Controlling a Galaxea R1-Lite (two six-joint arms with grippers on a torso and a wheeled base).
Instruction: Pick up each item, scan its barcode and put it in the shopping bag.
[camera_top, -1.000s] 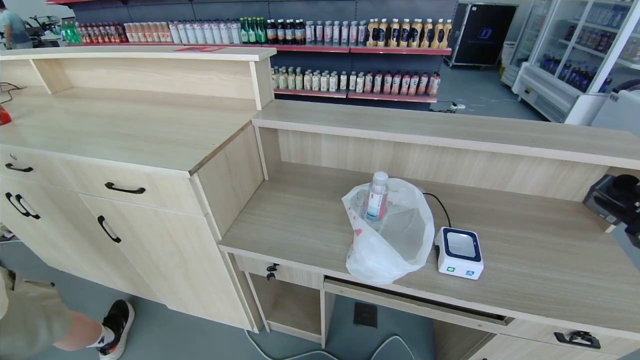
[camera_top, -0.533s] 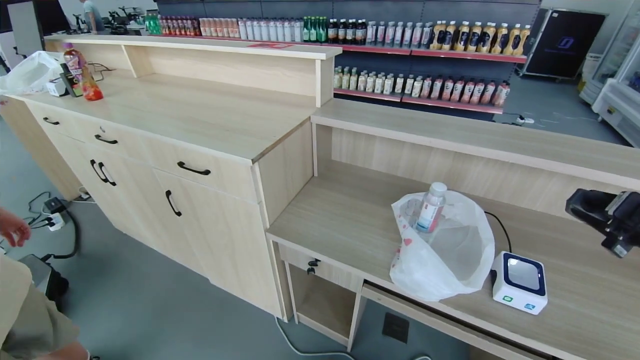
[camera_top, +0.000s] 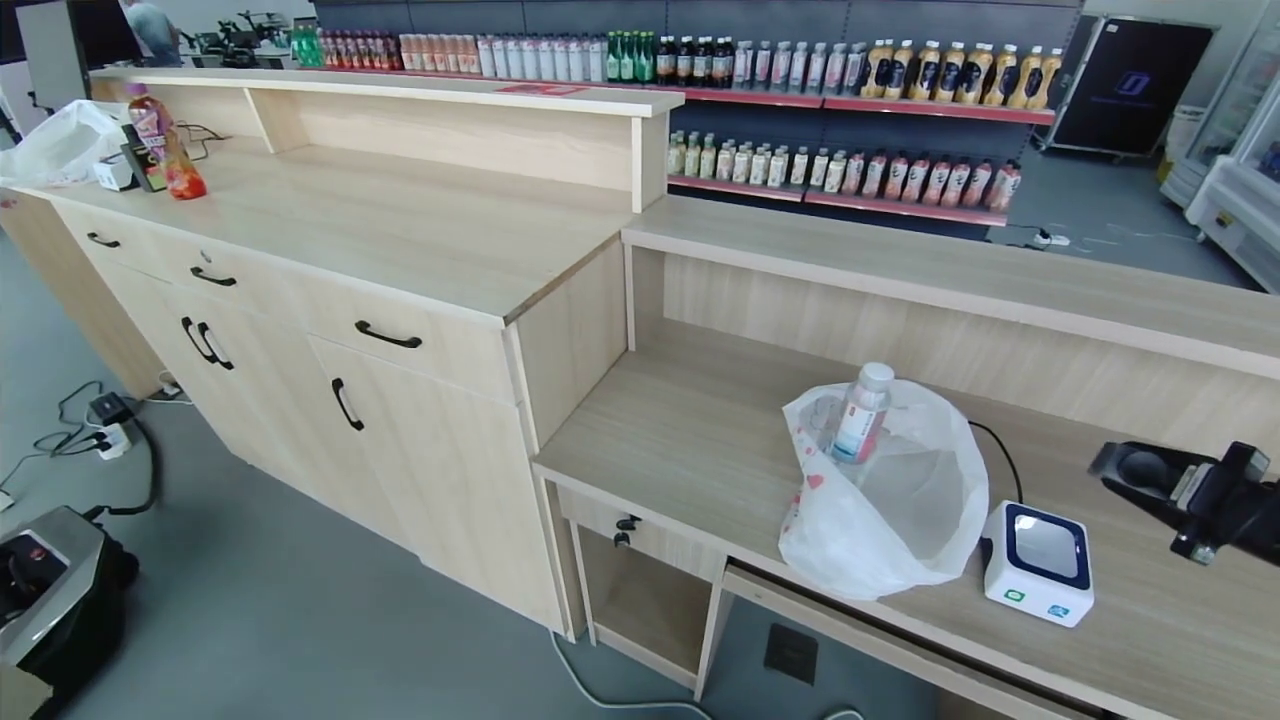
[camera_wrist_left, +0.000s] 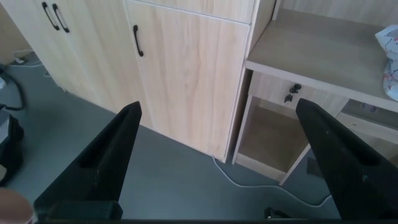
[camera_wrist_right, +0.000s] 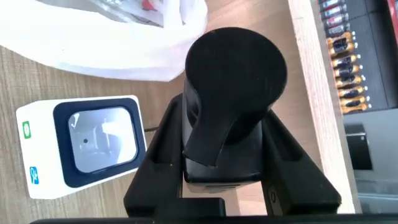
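A white plastic shopping bag (camera_top: 900, 520) (camera_wrist_right: 93, 43) stands open on the low wooden counter (camera_top: 690, 440), with a clear bottle (camera_top: 860, 412) upright inside it. Just right of the bag sits the white barcode scanner (camera_top: 1040, 550) (camera_wrist_right: 87, 146), window up. My right gripper (camera_top: 1175, 480) (camera_wrist_right: 230, 115) hangs over the counter, right of the scanner, shut on a black round-topped item (camera_top: 1140, 467) (camera_wrist_right: 236, 62). My left gripper (camera_wrist_left: 227, 155) is open and holds nothing. It hangs high over the grey floor, facing the cabinet doors, with a corner of the bag (camera_wrist_left: 388, 62) beyond it.
A taller counter (camera_top: 400, 230) adjoins on the left; at its far end stand a red drink bottle (camera_top: 165, 150) and another white bag (camera_top: 60, 145). Drink shelves (camera_top: 800, 70) line the back. A raised ledge (camera_top: 950, 270) runs behind the low counter. Cables and a grey device (camera_top: 40, 590) lie on the floor.
The head camera swung left a second ago, shifting the whole picture. Since half a second ago my right gripper has dropped lower and nearer the scanner with the black item.
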